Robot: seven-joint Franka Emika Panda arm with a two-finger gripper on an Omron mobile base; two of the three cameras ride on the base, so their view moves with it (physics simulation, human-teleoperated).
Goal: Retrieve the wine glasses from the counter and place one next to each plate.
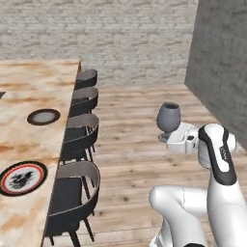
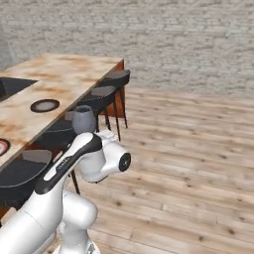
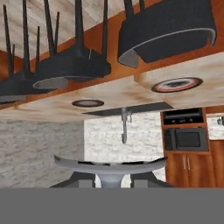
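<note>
We hold one wine glass (image 1: pixel 168 117) upright above the wooden floor (image 1: pixel 140 159).
Our gripper (image 1: pixel 170 138) jaws are clamped on its stem; two plates (image 1: pixel 43 116) lie near the island's chair-side edge.

A home kitchen. Left of the gripper (image 1: pixel 170 137) runs a stone-topped island (image 1: pixel 29 87) with bar stools (image 1: pixel 79 132) and plates (image 1: pixel 43 116). Ahead of it stand wood cabinets (image 3: pixel 189 164) with a built-in oven (image 3: pixel 186 139).

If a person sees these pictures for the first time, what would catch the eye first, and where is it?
First, the smoky-grey stemmed wine glass, held upright in the white arm's gripper above the wooden floor, right of the dark bar stools. Next, two round plates on the beige marbled island top: the red-ringed plate nearer, the plain grey-centred plate farther.
</note>
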